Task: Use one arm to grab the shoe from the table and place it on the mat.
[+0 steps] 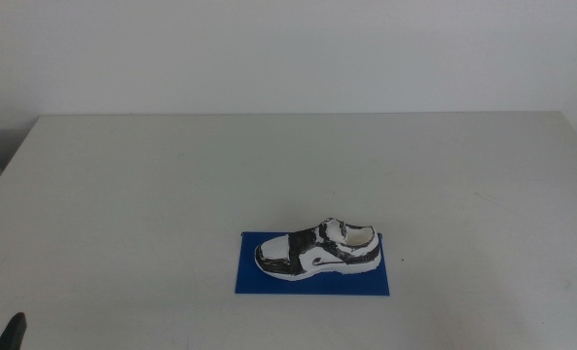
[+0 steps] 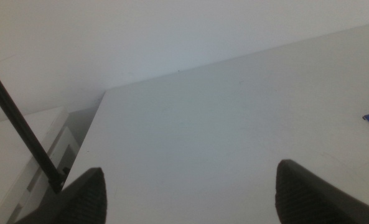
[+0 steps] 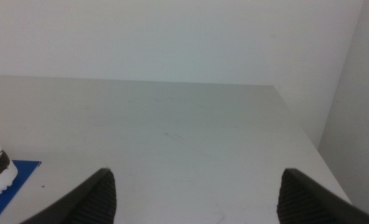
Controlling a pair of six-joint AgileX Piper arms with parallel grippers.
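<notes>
Your shoe (image 1: 319, 250) sits on mat (image 1: 312, 264), near table's (image 1: 171, 194) front edge, slightly right of centre. Long axis runs along front edge; toe points toward left edge, heel toward right. Sole down, upright. Your left gripper (image 2: 190, 193) waits at front-left corner, jaws spread wide, shoe well apart to its right. Your right gripper (image 3: 196, 196) waits off right side, jaws wide, nothing held, shoe well to its left.

Counter (image 1: 171, 194): wide, off-white, matte, running up to a pale wall at its far edge. Mat (image 1: 259, 280), deep blue, thin, rectangular, is lying flat directly on the counter near its front, slightly right of centre. Shoe (image 1: 319, 251) is sitting on the mat, not on the counter itself.
</notes>
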